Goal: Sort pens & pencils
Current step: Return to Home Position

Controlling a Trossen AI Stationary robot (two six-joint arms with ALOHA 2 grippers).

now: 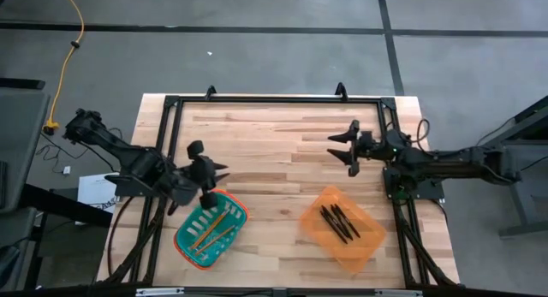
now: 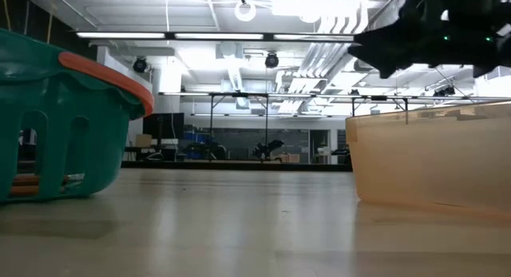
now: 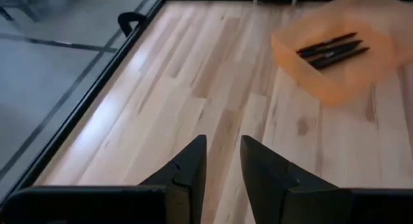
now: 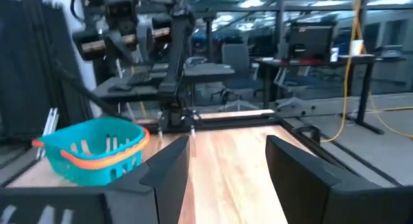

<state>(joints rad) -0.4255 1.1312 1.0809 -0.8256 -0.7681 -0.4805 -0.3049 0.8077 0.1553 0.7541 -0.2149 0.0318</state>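
Table (image 1: 274, 151) smooth wood; orange bin (image 1: 368, 239) translucent plastic; green basket (image 1: 188, 246) plastic.

A yellow cable (image 1: 65, 74) lies on the floor (image 1: 257, 57) beside the table (image 1: 274, 151).

Bright ceiling lights (image 2: 319, 5) overhead, glaring white in low view; soft sheen on table (image 2: 239, 225); shadows faint.

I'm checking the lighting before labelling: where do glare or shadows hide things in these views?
Low view: ceiling lights glare white, and the right arm shows only as a dark silhouette. Left wrist view: a pale sheen crosses the table, but the pens in the orange bin show plainly. High view: even light, faint shadows.
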